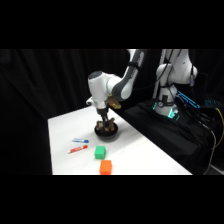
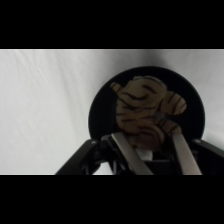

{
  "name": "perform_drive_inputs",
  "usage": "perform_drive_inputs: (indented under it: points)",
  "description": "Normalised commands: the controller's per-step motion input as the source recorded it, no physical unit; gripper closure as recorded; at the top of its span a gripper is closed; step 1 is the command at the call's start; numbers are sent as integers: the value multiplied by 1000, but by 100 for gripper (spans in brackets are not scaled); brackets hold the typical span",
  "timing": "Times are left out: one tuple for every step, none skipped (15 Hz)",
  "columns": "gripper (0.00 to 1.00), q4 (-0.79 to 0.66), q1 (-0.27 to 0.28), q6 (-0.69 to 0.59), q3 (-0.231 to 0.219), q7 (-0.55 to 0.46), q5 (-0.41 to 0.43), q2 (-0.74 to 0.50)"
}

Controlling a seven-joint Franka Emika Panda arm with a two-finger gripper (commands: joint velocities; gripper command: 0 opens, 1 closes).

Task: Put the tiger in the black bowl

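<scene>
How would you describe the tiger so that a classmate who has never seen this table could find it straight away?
Start at the white table and find the black bowl under the arm's gripper. The tiger sits over that bowl, between the fingers. It is lumpy, tan with dark stripes, unlike the plain green block and orange block nearer the front.

Black drapes point(image 1: 45, 80) behind white table point(image 1: 145, 155).
</scene>
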Motion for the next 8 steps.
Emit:
perform_drive_inputs:
  points:
    - [13, 70, -11, -131, -27, -235, 80, -109]
    - [6, 66, 9, -176, -41, -184, 47, -146]
    - [0, 64, 19, -217, -38, -168, 39, -195]
    - [0, 56, 24, -253, -28, -168, 41, -248]
    - [0, 36, 41, -309, -31, -148, 14, -322]
    - [0, 8, 60, -360, -40, -109, -30, -409]
    - [0, -2, 59, -393, -33, -110, -39, -447]
    - [0, -6, 47, -407, -17, -128, -28, -468]
